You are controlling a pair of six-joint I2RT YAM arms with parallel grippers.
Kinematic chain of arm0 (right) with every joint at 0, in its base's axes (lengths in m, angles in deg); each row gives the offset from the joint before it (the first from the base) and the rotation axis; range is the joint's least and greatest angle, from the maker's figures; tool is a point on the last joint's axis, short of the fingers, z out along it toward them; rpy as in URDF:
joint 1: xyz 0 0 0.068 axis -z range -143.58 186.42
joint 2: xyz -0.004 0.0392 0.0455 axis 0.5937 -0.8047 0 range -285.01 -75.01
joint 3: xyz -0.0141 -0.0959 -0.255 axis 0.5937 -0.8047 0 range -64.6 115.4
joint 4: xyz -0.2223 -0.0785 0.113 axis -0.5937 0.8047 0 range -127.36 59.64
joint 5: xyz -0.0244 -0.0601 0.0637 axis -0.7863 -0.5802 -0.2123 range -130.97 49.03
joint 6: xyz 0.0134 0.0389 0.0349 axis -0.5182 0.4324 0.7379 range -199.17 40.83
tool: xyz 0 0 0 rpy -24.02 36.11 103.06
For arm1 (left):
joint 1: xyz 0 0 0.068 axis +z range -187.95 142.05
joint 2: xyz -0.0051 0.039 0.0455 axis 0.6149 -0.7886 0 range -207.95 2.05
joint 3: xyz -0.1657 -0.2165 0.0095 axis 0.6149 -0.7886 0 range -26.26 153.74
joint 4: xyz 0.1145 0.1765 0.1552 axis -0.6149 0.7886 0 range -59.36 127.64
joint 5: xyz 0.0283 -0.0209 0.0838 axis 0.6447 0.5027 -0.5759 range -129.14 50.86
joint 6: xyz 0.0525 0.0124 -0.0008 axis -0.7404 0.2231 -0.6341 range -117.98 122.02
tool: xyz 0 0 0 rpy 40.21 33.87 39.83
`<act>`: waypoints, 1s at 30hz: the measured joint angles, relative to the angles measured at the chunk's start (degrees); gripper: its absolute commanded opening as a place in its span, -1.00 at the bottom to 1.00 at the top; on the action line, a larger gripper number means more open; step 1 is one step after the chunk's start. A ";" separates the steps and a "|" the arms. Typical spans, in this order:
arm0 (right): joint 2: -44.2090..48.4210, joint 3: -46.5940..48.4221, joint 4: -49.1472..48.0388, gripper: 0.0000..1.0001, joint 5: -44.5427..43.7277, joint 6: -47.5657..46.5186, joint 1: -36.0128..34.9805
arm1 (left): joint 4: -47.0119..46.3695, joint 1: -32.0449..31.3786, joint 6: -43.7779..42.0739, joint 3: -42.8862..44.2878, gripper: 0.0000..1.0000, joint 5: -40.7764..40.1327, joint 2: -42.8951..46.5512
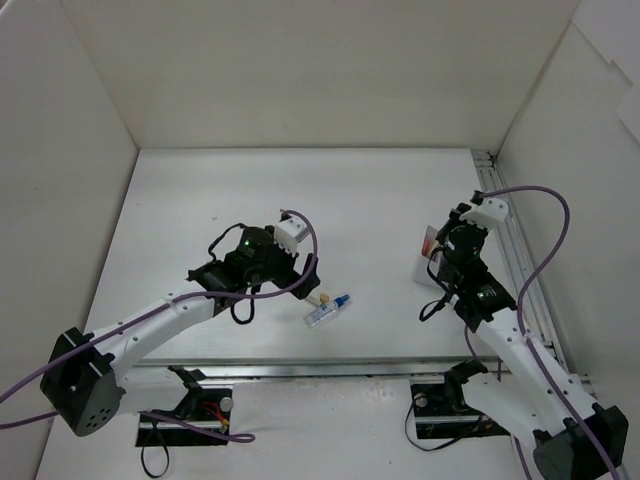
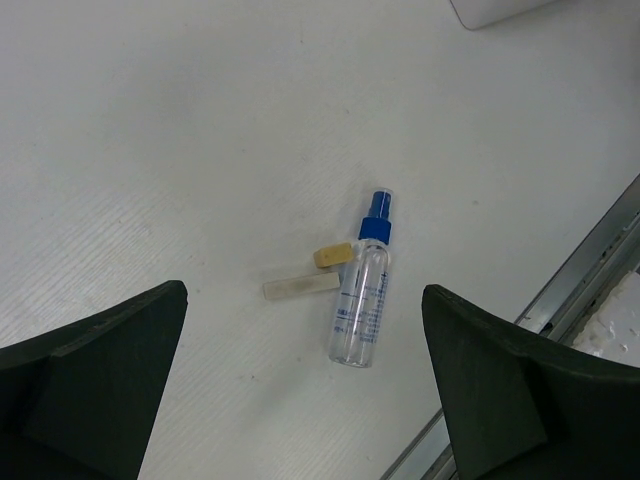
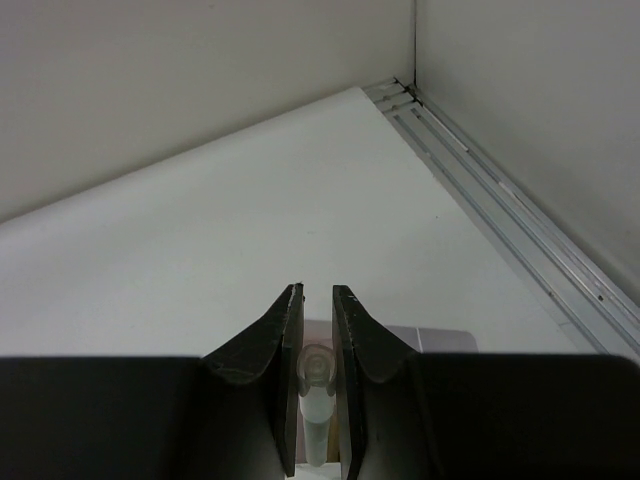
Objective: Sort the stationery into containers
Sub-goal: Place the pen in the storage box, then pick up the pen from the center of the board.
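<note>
A clear tube with a blue cap [image 1: 327, 313] lies on the table near the front, with a tiny beige piece [image 1: 324, 298] beside it. In the left wrist view the tube [image 2: 362, 300], the beige piece [image 2: 332, 255] and a pale flat stick [image 2: 300, 287] lie between and beyond my fingers. My left gripper [image 1: 262, 272] [image 2: 305, 300] is open, empty and above them. My right gripper [image 1: 441, 266] [image 3: 318, 300] is shut on a pale grey pen [image 3: 316, 400], held over the white box [image 1: 426, 262] with its lilac inside [image 3: 440, 340]. The other pens are hidden.
White walls enclose the table on the left, back and right. A metal rail [image 1: 505, 240] runs along the right edge, also in the right wrist view [image 3: 500, 210]. A metal strip [image 2: 590, 270] lines the front edge. A white corner of something [image 2: 490, 8] shows at the top.
</note>
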 measured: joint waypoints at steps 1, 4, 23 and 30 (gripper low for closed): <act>-1.51 -0.52 -1.33 -1.00 0.07 -0.35 0.15 | 0.00 0.00 0.00 0.00 0.99 0.11 -0.33; -7.19 -1.57 -4.63 -1.00 0.39 -1.51 0.22 | -0.02 0.00 0.00 0.00 0.99 0.46 -0.57; -8.31 -3.23 -1.62 0.96 5.44 4.35 0.57 | 2.75 0.00 1.46 0.33 0.99 0.92 -1.64; -0.61 0.13 8.46 0.96 12.59 4.92 0.55 | 2.62 -4.76 3.13 0.31 0.98 3.08 -4.90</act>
